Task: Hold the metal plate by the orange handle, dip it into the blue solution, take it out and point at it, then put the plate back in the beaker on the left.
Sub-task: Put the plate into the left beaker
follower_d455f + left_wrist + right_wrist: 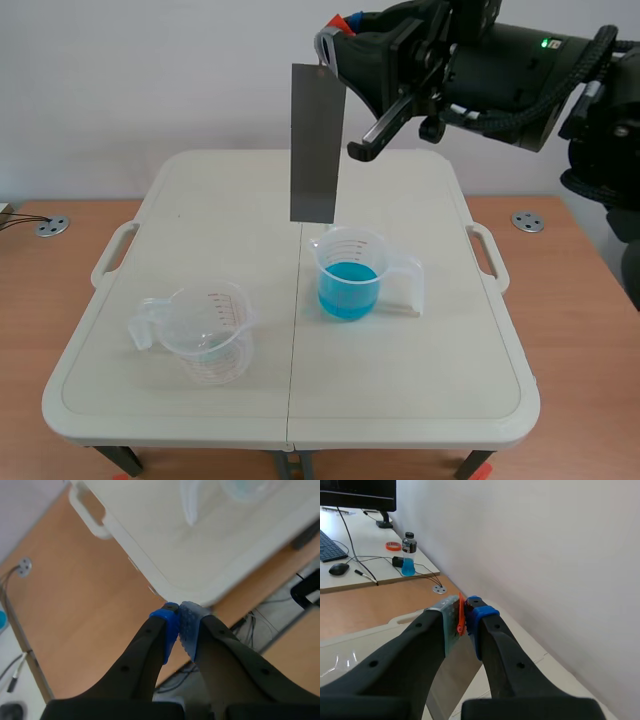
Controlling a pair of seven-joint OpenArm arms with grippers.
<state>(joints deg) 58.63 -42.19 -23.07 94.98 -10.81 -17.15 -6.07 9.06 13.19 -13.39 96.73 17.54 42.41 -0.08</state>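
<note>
A long grey metal plate (317,145) hangs upright from my right gripper (332,45), its lower edge just above the clear beaker of blue solution (349,276) at the table's middle. In the right wrist view my right gripper (465,616) is shut on the orange handle (461,614), and the plate (454,677) drops away below the fingers. An empty clear beaker (203,331) stands at the front left. My left gripper (178,626) is shut on nothing, off the table's corner over the wooden desk; the left arm does not show in the scene view.
The white folding table (420,400) has side handles (112,255) and stands on a wooden desk (575,300) with metal discs (527,221). A side desk (355,555) to the left carries a keyboard, a mouse, a bottle and cables.
</note>
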